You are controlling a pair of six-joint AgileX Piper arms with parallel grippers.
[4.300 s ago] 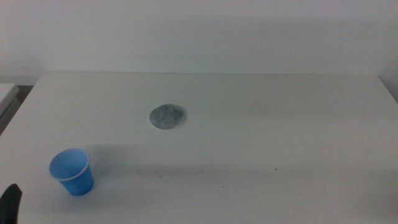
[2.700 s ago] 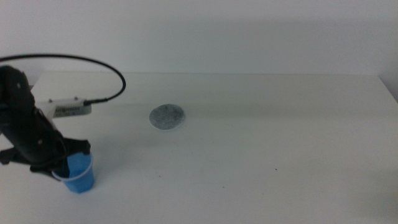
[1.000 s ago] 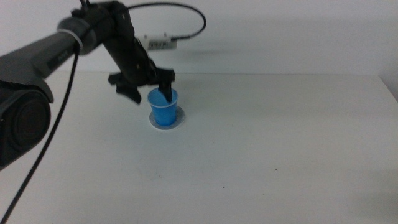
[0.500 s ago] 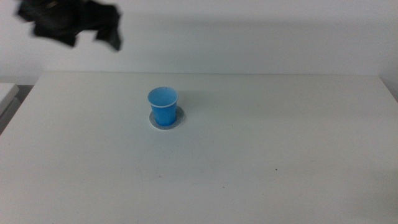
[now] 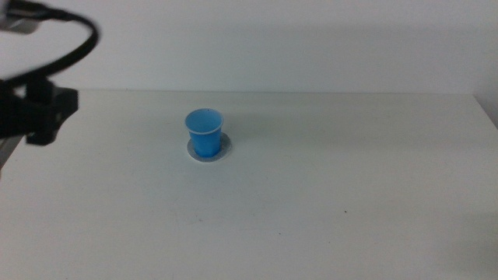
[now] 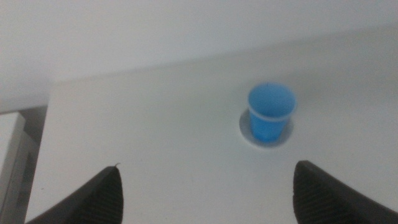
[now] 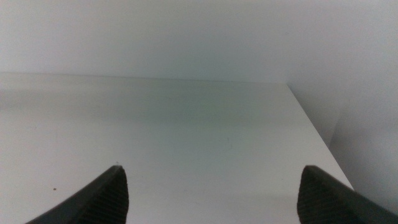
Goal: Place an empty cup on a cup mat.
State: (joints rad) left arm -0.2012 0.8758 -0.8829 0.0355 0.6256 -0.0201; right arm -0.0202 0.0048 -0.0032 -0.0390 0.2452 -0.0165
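The blue cup [image 5: 205,132] stands upright on the grey cup mat [image 5: 223,148] in the middle of the white table; only the mat's pale edge shows around its base. In the left wrist view the cup [image 6: 270,113] and the mat's edge [image 6: 244,127] lie well ahead of my left gripper [image 6: 208,186], which is open and empty. The left arm [image 5: 35,113] is at the far left of the middle view, raised and away from the cup. My right gripper [image 7: 208,186] is open and empty over bare table, out of the middle view.
The white table [image 5: 327,187] ends at a pale wall behind. Its left edge and a gap beside it show in the left wrist view [image 6: 43,124]. The table's right edge [image 7: 317,134] shows in the right wrist view.
The left gripper carried the cup from the front left onto the mat, let it go and pulled away to the left. In the last half second the arm moved down along the left edge.
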